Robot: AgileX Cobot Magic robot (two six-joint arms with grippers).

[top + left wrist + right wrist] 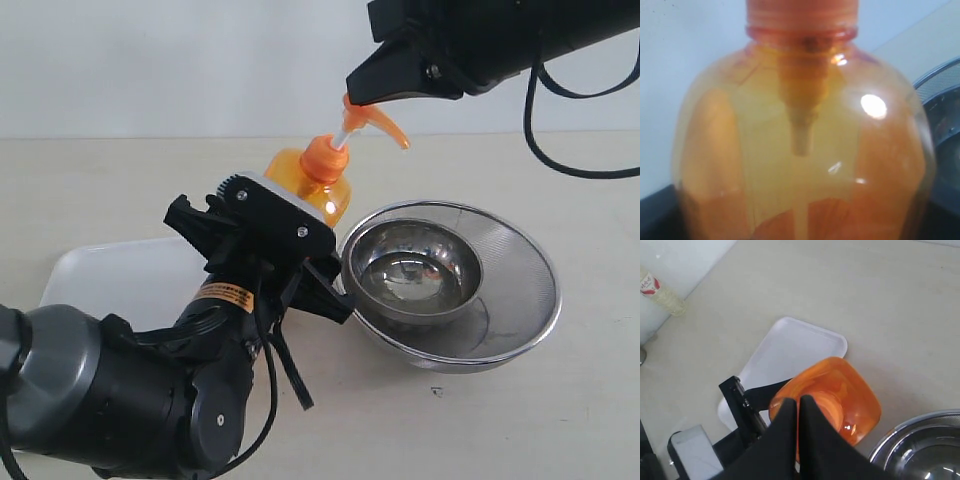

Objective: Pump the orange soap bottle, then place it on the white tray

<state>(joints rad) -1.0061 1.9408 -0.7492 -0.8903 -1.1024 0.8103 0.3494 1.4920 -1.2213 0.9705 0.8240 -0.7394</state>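
Robot lab bench: bare beige tabletop (90,190), plain white wall (150,60), black cabled robot arms (110,400), steel bowls (545,290).

My left gripper (288,215) holds the soap bottle (318,185) clear of the table (560,420). My right gripper (365,88) rests on its pump head (378,120). The tray (110,270) lies left of the holding hand. To its right, a small bowl (440,250) sits inside a larger bowl (525,290).

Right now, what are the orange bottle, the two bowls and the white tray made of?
Orange soap bottle: glossy see-through plastic; the pump tube shows inside. Inner bowl: shiny metal, likely steel, with mirror reflections. Outer bowl: fine metal mesh, it seems. White tray: matte white, probably plastic.
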